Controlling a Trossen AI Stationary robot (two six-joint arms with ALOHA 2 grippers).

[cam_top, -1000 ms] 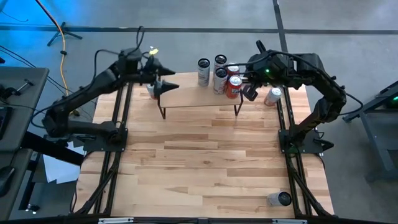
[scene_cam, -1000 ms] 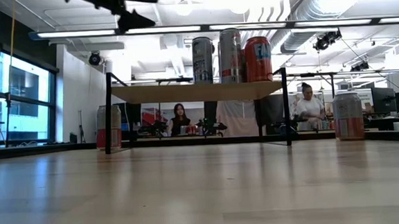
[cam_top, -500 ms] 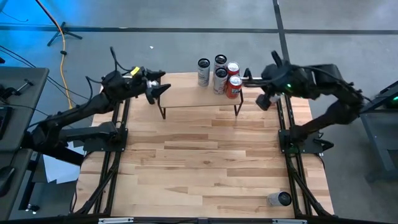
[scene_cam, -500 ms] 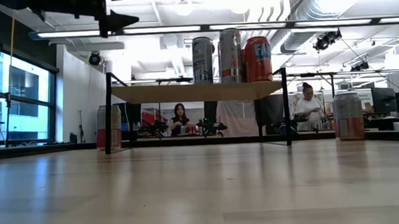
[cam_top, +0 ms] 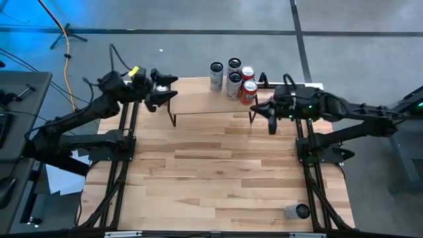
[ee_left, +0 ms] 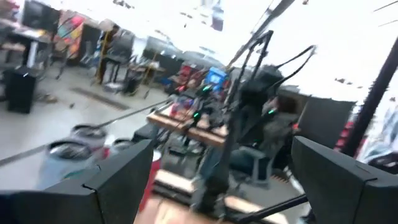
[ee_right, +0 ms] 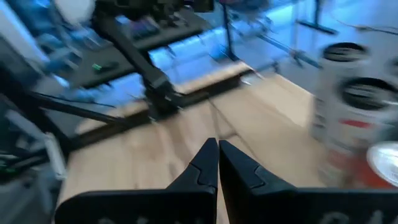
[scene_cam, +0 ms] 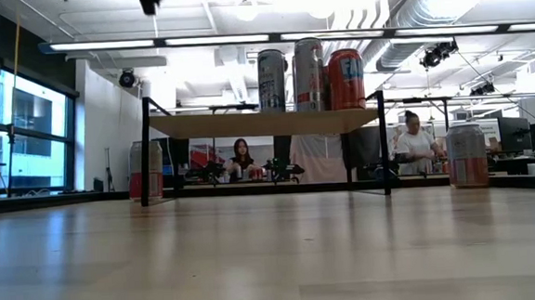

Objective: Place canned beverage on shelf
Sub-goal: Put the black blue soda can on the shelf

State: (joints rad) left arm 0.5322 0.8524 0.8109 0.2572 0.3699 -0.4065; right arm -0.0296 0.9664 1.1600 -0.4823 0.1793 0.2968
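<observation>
1. The low shelf with a light wood plank top and thin black wire legs point(cam_top: 208, 104) stands at the far middle of the pale wooden table point(cam_top: 211, 178); five cans already stand clustered at its far right corner, two silver ones point(scene_cam: 272, 80), a third silver one and two red ones point(scene_cam: 346, 79)
2. The left gripper point(cam_top: 160, 99) hangs above the shelf's left end with its jaws spread wide and nothing between them; a silver and red can point(scene_cam: 145, 170) stands on the table at that end, beside the leg, and looks the natural next pick
3. Lower squarely over that can, fingers either side of its middle, and close only when centred
4. Lift it clear of the plank edge and set it upright on the bare left part, apart from the cluster
5. The right gripper point(cam_top: 271, 121) sits by the shelf's right end, fingers pressed together, empty
6. Another silver can point(cam_top: 297, 211) stands upright at the table's near right corner; a further can point(scene_cam: 466, 155) stands right of the shelf
</observation>
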